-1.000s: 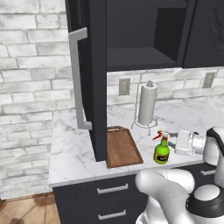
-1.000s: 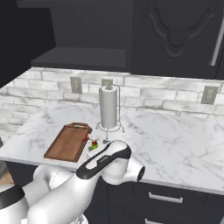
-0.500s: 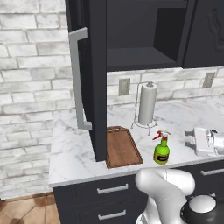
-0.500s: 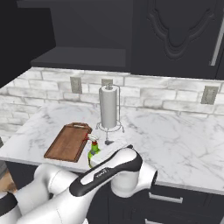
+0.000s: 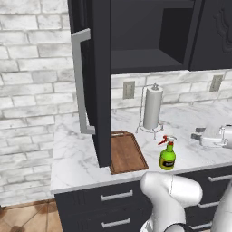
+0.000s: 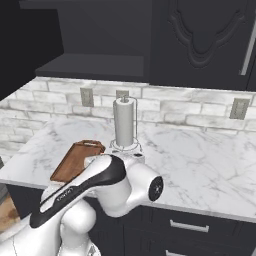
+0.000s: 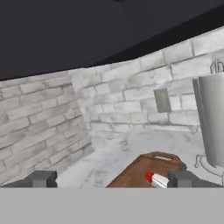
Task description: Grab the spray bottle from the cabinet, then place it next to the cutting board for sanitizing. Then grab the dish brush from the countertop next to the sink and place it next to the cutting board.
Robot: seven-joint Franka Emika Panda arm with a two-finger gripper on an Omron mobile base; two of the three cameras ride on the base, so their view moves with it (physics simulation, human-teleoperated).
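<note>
The cabinet (image 5: 97, 90) hangs open, its shelf bare. On the marble surface (image 5: 77, 154) the green spray bottle (image 5: 167, 154) with its red nozzle stands upright just right of the cutting board (image 5: 126, 153); a paper towel holder (image 5: 152, 108) stands behind. The fingers (image 5: 198, 134) are spread wide, holding nothing.

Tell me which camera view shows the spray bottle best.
The left base view: the whole spray bottle stands upright on the countertop, just right of the cutting board. The hand view catches just its red-and-white nozzle; in the right base view the arm covers that spot.
</note>
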